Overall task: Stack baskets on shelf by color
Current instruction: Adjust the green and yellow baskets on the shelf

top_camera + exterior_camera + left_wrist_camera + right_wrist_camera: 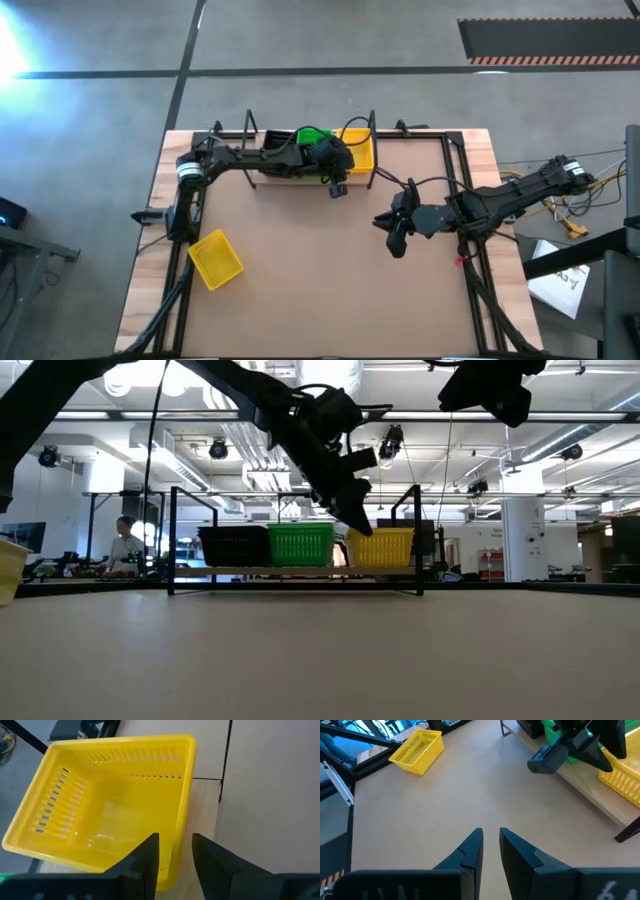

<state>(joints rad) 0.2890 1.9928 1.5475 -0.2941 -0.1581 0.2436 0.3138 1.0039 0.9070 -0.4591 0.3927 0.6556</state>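
The shelf (300, 572) stands at the table's far edge and bears a black basket (233, 545) on its left, a green basket (301, 544) in the middle and a yellow basket (382, 547) on its right. My left gripper (176, 845) is open over that yellow basket (110, 800), its fingers standing either side of the near wall. Another yellow basket (215, 259) rests on its base on the table near the left edge. My right gripper (491, 832) hangs slightly open above the table's right half (393, 240), touching nothing. My left gripper straddles the yellow basket's near wall (181, 815) from above, one finger (150, 855) inside the basket and one (210, 860) outside. Whether either finger touches the wall cannot be told. The basket sits upright on the shelf plank.
Thin black wire uprights (373, 130) stand at both shelf ends, one close to my left gripper. Bare tabletop (320, 270) stretches between the loose yellow basket and my right arm. A person (125, 540) is far off in the room behind.
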